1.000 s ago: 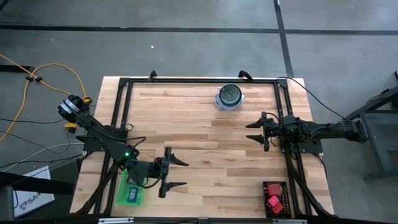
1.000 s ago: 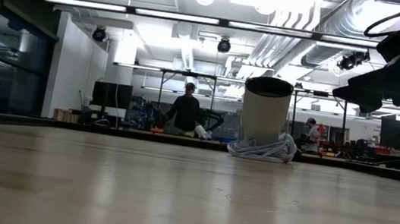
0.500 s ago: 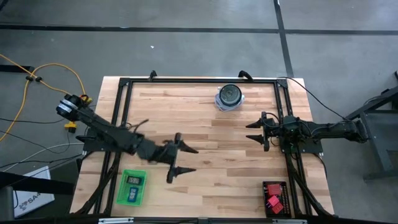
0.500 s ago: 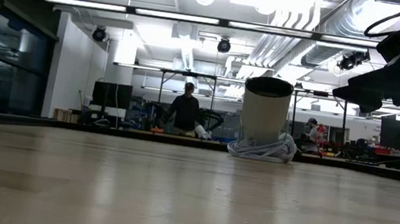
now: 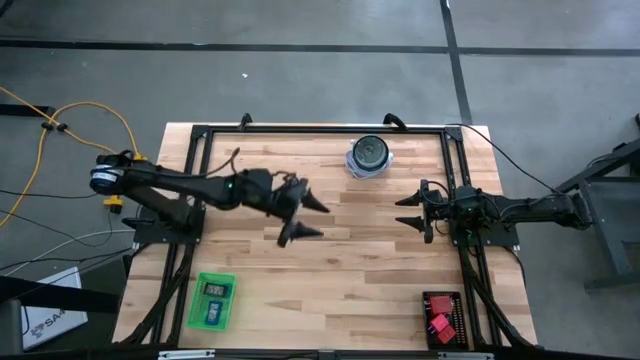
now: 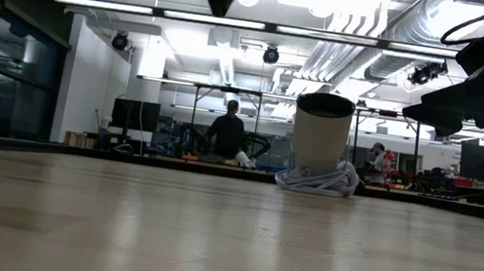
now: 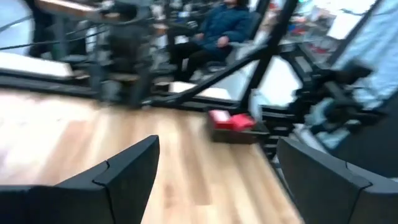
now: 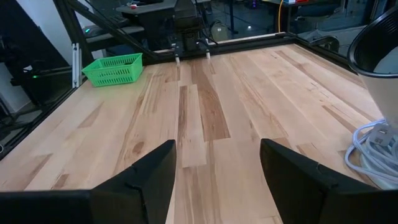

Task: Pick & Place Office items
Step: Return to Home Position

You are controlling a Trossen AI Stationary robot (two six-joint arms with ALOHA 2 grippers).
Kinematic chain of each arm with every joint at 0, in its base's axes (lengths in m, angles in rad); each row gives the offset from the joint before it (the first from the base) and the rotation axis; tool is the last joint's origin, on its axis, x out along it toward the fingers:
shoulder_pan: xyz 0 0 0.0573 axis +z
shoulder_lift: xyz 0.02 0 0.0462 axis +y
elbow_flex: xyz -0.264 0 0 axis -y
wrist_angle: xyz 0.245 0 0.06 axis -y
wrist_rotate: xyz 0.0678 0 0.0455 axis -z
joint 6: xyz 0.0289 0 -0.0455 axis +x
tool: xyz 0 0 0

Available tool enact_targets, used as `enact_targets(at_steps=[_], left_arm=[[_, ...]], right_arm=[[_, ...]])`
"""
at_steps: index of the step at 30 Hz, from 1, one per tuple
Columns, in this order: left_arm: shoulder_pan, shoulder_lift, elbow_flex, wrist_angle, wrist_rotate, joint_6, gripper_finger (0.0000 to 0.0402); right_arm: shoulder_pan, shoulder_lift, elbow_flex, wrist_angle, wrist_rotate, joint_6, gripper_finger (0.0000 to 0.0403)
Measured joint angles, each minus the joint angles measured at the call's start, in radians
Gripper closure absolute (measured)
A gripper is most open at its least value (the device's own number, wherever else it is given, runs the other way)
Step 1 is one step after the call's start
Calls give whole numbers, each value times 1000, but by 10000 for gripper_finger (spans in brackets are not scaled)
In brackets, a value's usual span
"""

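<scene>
left arm: stretched out long, wrist held high.
left gripper (image 5: pixel 308 218): fingers spread wide.
right arm: drawn back.
right gripper (image 5: pixel 408 211): fingers parted, facing the left gripper, well apart from it.

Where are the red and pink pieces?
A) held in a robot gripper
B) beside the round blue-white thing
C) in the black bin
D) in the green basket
C: the red and pink pieces lie inside the black bin, seen from above in the corner on the right arm's side.
</scene>
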Motion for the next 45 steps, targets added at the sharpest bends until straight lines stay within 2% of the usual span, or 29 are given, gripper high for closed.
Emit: enact_targets(at_steps=[6,11,14,20,24,34,41,45], left_arm=[[113,0,-23,-66,1,8,85],[187,0,-100,-50,26,13,85],[213,0,-178,49,30,14,85],[246,-3,-396,387,36,-7,85],[266,-3,-508,533,32,-11,85],[324,-3,-627,604,31,-1,85],[372,-3,-752,817,31,2,85],[399,-3,-791,873,32,2,85]], right_arm=[[0,0,0,0,0,0,183],[0,0,0,0,0,0,183],[0,0,0,0,0,0,183],[0,0,0,-1,0,0,183],[0,0,0,-1,0,0,183],[0,0,0,0,0,0,183],[0,0,0,-1,0,0,183],[0,0,0,-1,0,0,183]])
